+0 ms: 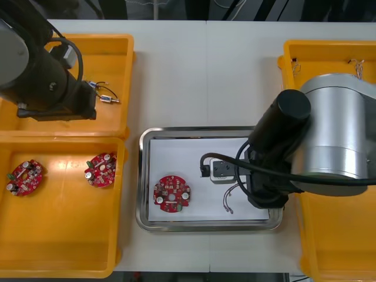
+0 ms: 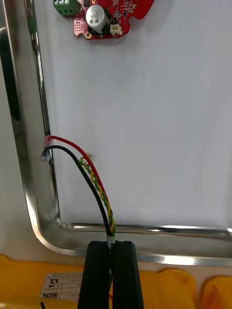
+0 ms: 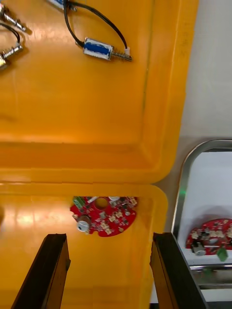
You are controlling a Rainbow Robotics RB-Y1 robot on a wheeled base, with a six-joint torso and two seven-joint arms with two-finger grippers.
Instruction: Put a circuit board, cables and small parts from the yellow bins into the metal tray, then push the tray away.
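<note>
The tray's (image 1: 143,176) white floor is open between the board (image 1: 171,192) at its near left and the right arm (image 1: 329,135), whose bulk covers the tray's right end. There the right pincer (image 2: 113,270), clamped on a cable (image 2: 99,193), hangs above the right rim; the cable's loose ends reach the near rim. The arm's wrist camera, with its black lead, juts out over the tray. Beyond the tray the tabletop (image 1: 205,76) is bare between the bins (image 1: 126,88). The left pincer (image 3: 108,244), spread wide, hangs over the left bins' shared wall. Two boards (image 1: 100,169) occupy the near left bin's (image 1: 59,235) far end; the rest of its floor is free.
</note>
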